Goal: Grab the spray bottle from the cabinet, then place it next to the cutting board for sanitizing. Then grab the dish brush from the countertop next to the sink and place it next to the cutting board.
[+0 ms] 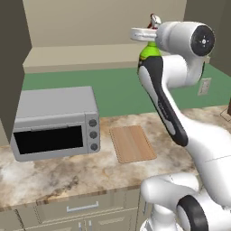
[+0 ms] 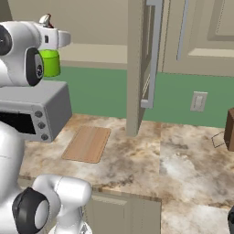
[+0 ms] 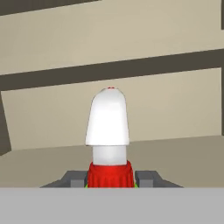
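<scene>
- Gripping spray bottle [image 3: 108, 131] by its red collar, the gripper's [image 3: 109, 179] jaws closed on it, up at cabinet [image 1: 90, 49] shelf height.
- Risk, judged: bottle slipping or clipping open cabinet door [image 2: 137, 68] on the way down to cutting board [image 1: 132, 143].

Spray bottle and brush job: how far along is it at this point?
Done: the gripper is shut on the spray bottle, up at the open cabinet. In hand: carrying it out. Left: setting it beside the cutting board, which has nothing next to it yet, then the whole brush step.
</scene>
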You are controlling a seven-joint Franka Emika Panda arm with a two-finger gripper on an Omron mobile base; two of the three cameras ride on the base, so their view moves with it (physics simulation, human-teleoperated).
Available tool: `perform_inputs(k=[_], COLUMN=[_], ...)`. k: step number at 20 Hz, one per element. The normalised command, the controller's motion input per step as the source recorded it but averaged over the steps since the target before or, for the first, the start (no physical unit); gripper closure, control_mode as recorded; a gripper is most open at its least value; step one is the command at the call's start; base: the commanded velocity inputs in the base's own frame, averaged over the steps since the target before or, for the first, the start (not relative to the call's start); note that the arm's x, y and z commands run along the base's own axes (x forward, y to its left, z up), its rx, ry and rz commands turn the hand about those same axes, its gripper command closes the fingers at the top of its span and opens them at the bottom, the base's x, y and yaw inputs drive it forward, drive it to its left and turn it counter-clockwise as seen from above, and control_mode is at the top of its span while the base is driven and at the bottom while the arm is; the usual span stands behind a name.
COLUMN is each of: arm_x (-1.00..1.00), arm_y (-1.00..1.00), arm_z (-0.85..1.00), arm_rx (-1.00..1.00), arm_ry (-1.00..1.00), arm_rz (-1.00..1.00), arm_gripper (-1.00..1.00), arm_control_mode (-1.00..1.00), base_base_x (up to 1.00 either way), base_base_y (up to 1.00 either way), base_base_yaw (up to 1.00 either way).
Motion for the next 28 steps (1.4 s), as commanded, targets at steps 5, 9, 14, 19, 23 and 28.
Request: perform_inputs(k=[5,9,14,19,23,28], arm_x=[-0.92,-0.51,-0.03,0.18,0.31,0.47], arm_y=[-0.46,-0.49,-0.22,-0.20,-0.21,-0.20], arm_z=[-0.32,-0.54,-0.80,-0.69,-0.59,-0.58], arm_rx=[-0.05,0.00,0.00,0.00,0.00,0.00], arm_ry=[0.00,0.00,0.00,0.00,0.00,0.00], arm_rz=[0.00,0.03,0.08,0.11,0.15,0.18], arm_gripper=[1.00,1.00,1.00,1.00,1.00,1.00], arm_control_mode=[-1.00,-1.00,-1.00,-1.00,-1.00,-1.00], base_base_x=[0.00,0.00,0.00,0.00,0.00,0.00], base_base_y=[0.00,0.00,0.00,0.00,0.00,0.00], base_base_yaw=[0.00,0.00,0.00,0.00,0.00,0.00])
